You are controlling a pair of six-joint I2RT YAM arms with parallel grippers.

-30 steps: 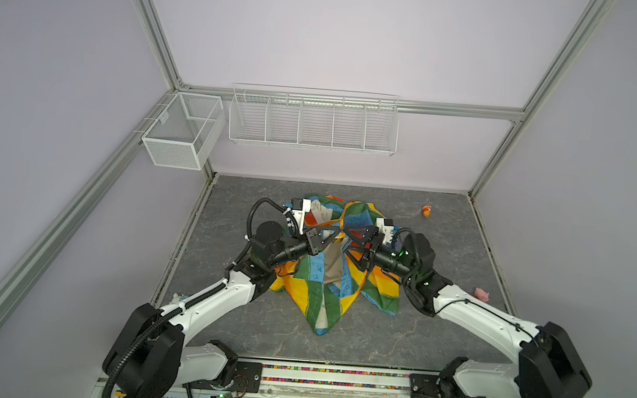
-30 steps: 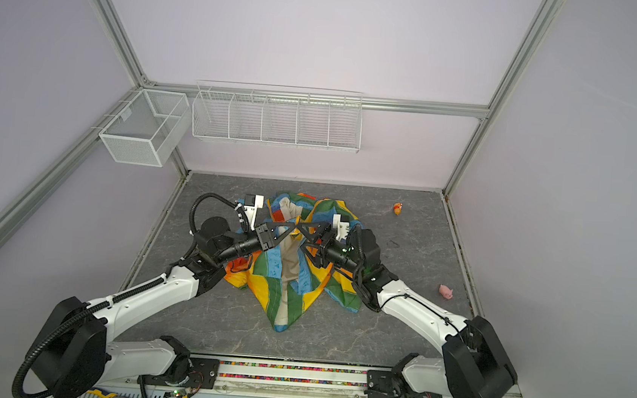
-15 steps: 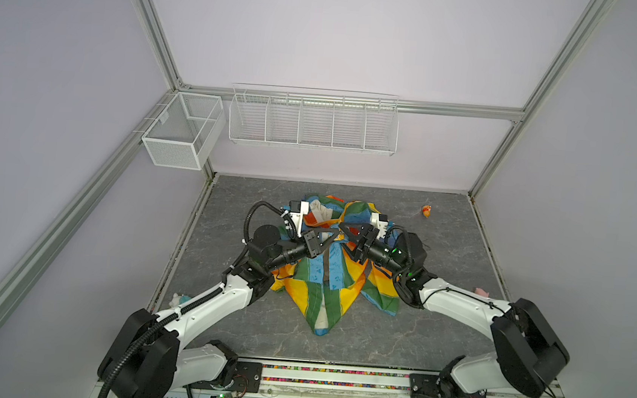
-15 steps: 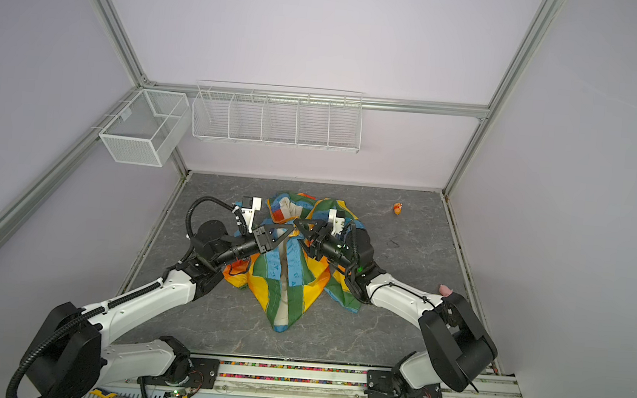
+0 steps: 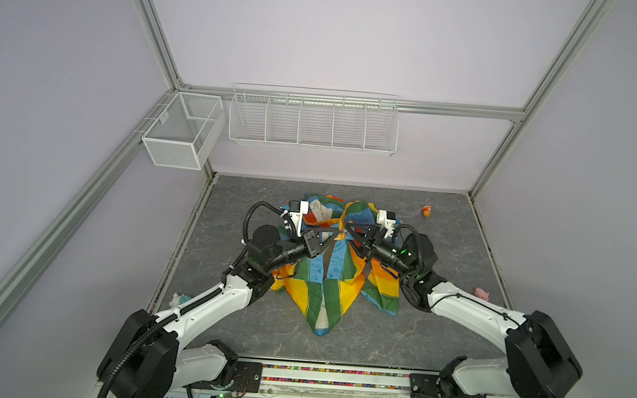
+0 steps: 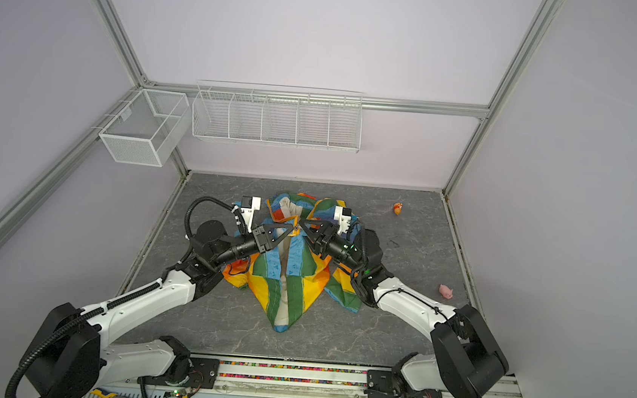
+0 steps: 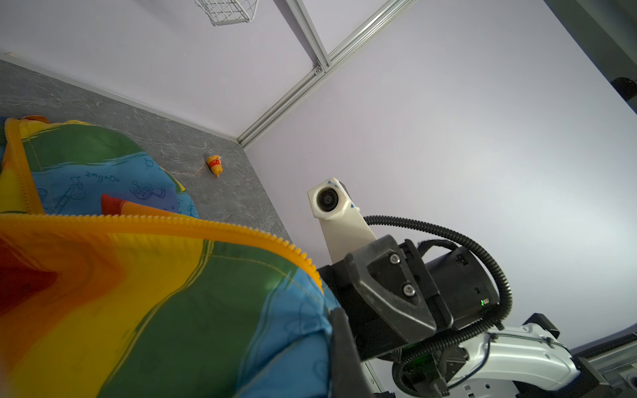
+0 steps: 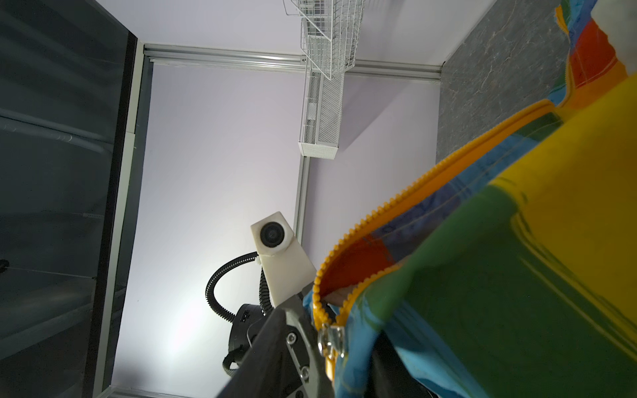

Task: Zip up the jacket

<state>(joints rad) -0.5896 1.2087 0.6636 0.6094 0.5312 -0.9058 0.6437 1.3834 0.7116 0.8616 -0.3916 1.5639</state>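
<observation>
In both top views the jacket [image 5: 334, 288] lies mid-counter [image 5: 451, 235], its front tented up where your left pincer [image 5: 333, 238] clamps it, probably to tension the zipper. The right pincer [image 5: 347, 232] meets it there, but its grip can't be told.

Left wrist: zipper teeth [image 7: 206, 224] run taut.

Right wrist: the slider [image 8: 331, 339] sits beside the left finger, and the teeth are unjoined beyond it.

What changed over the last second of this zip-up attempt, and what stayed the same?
The right gripper stayed near the middle of the jacket, beside the left gripper by the zipper slider. Its jaws narrowed, but whether they grip fabric yet is unclear. The left gripper stayed shut on the jacket's zipper edge, and the jacket lies much as before.
</observation>
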